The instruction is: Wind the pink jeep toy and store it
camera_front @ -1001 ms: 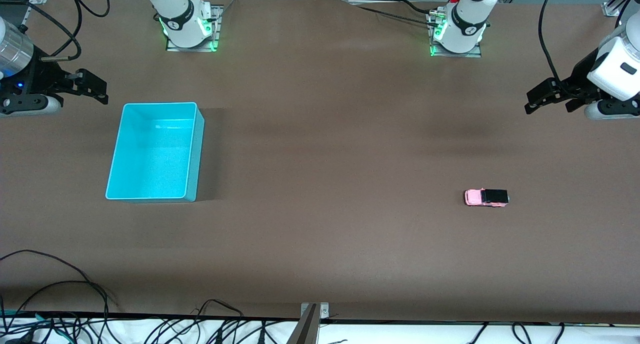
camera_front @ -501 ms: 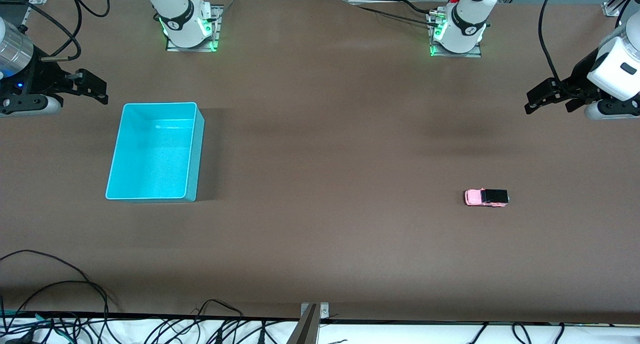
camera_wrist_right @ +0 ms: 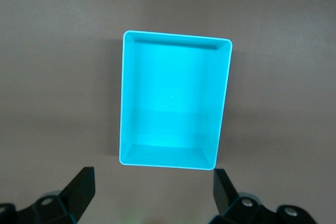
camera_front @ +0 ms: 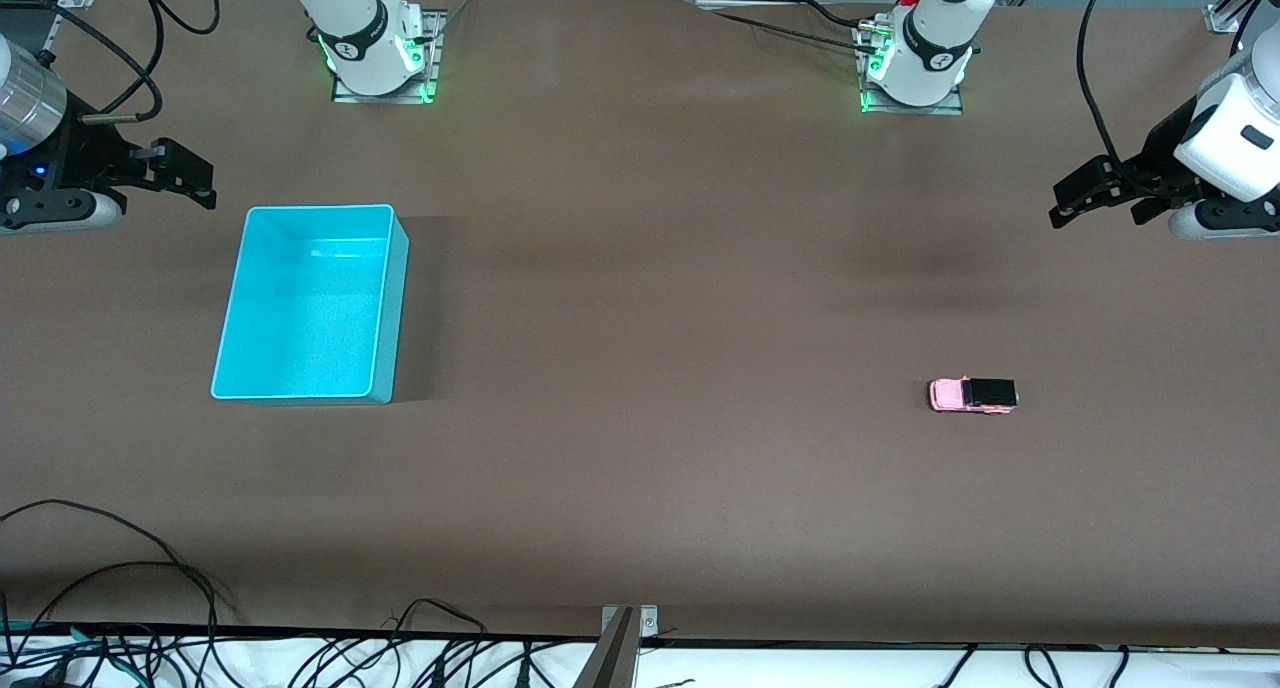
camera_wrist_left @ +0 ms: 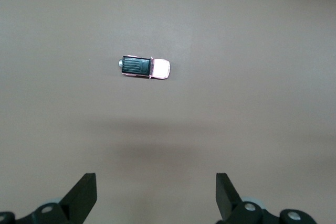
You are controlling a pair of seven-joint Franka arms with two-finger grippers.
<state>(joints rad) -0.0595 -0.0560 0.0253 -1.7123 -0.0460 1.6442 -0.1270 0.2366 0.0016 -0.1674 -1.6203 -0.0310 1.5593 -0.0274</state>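
Front view shows us, nearest the camera, the pink jeep toy point(camera_front: 973, 395) standing on its wheels on the brown table point(camera_front: 640, 298) toward the left arm's end. Our landmark is the cyan bin point(camera_front: 312, 303): the jeep sits well apart from it, slightly nearer the camera than the bin's middle, and the bin itself lies empty toward the right arm's end.

Farther from the camera than the bin, both arms hang raised at the table's ends. The right gripper point(camera_front: 185, 178) hovers just beside the bin's farther corner, fingers spread wide and holding nothing; its wrist view looks straight down into the bin point(camera_wrist_right: 175, 99). The left gripper point(camera_front: 1085, 196) waits well apart from the bin, over the table's end past the jeep, also spread wide and empty — its wrist view has the jeep point(camera_wrist_left: 145, 67) ahead of its fingers.

Over the last second nothing has shifted — jeep, bin and both grippers sit exactly where they were. We judge the task is unstarted: the left arm must first come down on the jeep for the winding.
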